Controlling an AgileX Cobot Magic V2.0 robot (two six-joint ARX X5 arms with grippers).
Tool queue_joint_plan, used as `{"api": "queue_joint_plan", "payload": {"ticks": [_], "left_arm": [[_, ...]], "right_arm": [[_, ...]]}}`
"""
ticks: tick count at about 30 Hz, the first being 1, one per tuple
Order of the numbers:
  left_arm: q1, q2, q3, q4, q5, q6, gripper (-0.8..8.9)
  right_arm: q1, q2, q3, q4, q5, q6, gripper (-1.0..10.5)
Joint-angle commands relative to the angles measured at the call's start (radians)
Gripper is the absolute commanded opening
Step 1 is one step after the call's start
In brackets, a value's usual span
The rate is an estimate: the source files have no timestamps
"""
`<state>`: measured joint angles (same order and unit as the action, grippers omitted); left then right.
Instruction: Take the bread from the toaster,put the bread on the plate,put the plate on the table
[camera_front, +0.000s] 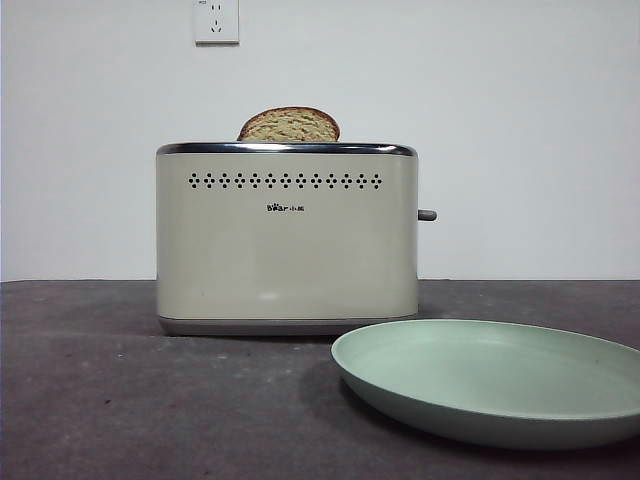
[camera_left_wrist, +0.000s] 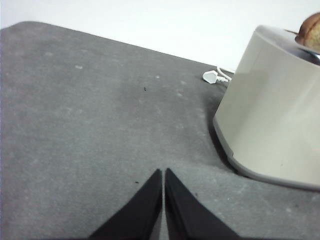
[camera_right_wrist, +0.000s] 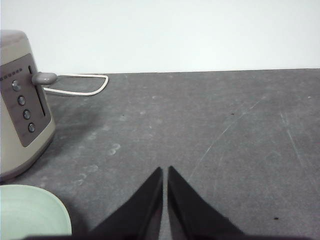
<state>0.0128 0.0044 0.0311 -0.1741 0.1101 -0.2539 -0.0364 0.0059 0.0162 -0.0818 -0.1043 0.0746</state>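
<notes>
Left gripper (camera_left_wrist: 163, 172): jaws together, tips nearly touching with only a hairline slit between them, nothing held. It hangs over bare worktop (camera_left_wrist: 90, 125), apart from the toaster (camera_left_wrist: 272, 110), touching nothing.

Right gripper (camera_right_wrist: 165, 171): same state, jaws closed to a thin slit, empty. Over open worktop on the toaster's lever side, clear of both toaster and plate (camera_right_wrist: 27, 212). Neither arm shows in the front view.

Bread (camera_front: 290, 124): in the toaster slot, upright, only the rounded top with its brown crust and tan flecked crumb showing above the chrome rim. In the left wrist view just a brown crust edge peeks above the toaster top; cannot tell if that is the same slice.

Toaster: stands upright on the worktop, mid-scene in the front view, row of small black holes and "Bear" logo facing the camera. Side lever (camera_right_wrist: 44, 78) sits at the upper end of its slot, with a column of round buttons beside it.

Plate: pale mint green, empty, flat on the worktop in front of the toaster and offset toward the lever side, near the toaster base but not touching it.

White cord (camera_right_wrist: 80, 85) loops on the worktop behind the toaster; white plug (camera_left_wrist: 211, 76) lies at the far edge. Wall socket (camera_front: 216, 21) above.
</notes>
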Motion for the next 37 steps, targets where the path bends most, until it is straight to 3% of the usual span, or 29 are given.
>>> {"api": "queue_joint_plan", "payload": {"ticks": [1, 13, 17, 23, 28, 37], "left_arm": [[0.002, -0.001, -0.021, -0.007, 0.002, -0.055, 0.08], [0.002, 0.001, 0.023, -0.020, 0.085, -0.157, 0.07], [0.002, 0.011, 0.084, -0.045, 0.120, -0.159, 0.07], [0.002, 0.098, 0.207, -0.095, 0.161, -0.155, 0.07], [0.002, 0.223, 0.331, -0.140, 0.262, -0.113, 0.07], [0.000, 0.447, 0.604, -0.344, 0.458, 0.080, 0.07]], "right_arm": [[-0.001, -0.002, -0.003, 0.007, 0.000, 0.003, 0.0], [0.000, -0.002, 0.031, 0.011, -0.045, 0.204, 0.0], [0.000, 0.000, 0.090, -0.037, -0.047, 0.233, 0.0], [0.003, 0.074, 0.233, -0.148, -0.064, 0.232, 0.0], [0.003, 0.186, 0.375, -0.222, -0.144, 0.214, 0.0], [0.036, 0.435, 0.650, -0.521, -0.323, 0.044, 0.0]]}}
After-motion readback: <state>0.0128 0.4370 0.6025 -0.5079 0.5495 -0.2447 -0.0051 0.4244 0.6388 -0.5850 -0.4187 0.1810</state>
